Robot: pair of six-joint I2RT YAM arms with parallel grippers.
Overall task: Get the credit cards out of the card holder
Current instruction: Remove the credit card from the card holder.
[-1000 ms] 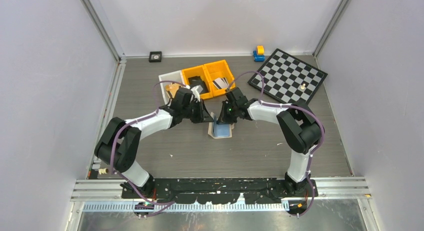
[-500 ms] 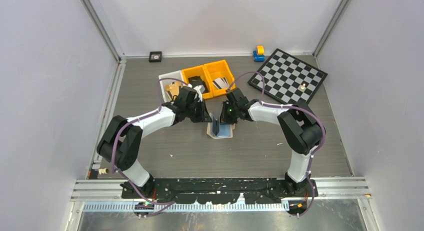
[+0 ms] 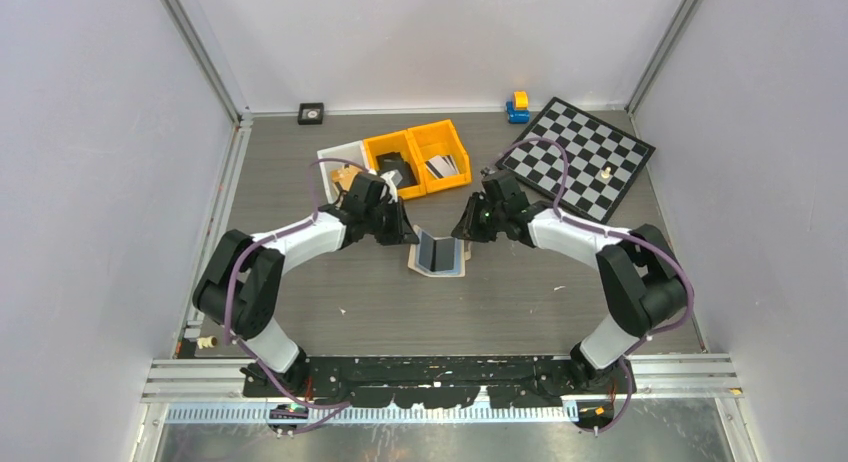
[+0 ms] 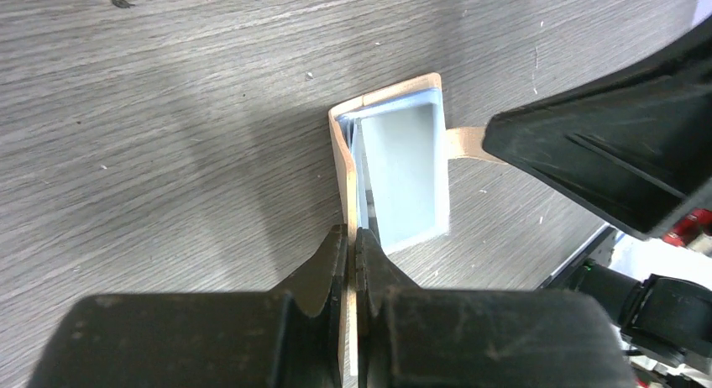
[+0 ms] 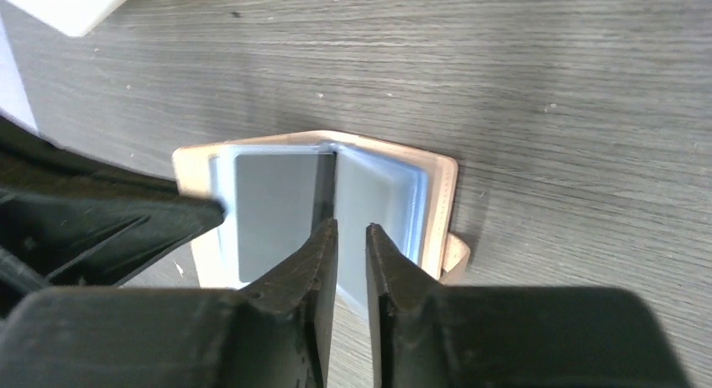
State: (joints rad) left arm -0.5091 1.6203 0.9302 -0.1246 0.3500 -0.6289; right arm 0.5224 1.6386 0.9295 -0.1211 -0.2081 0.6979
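The card holder [image 3: 438, 254] stands half open on the table [image 3: 330, 282] at frame centre. The left fingers [image 4: 330, 266] clamp its soft cover edge. The right fingers [image 5: 312, 266] are narrowly apart and empty. The credit cards [image 4: 403, 165] are probably stiff and slick, so pinch 1 exposed edge.

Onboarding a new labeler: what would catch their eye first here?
The beige card holder stands propped open in a V at table centre, between both arms. The left gripper is shut on its left cover, while the right gripper hovers by its right cover edge, jaws slightly apart and holding nothing. Behind sit two orange bins, and a chessboard lies at the far right.
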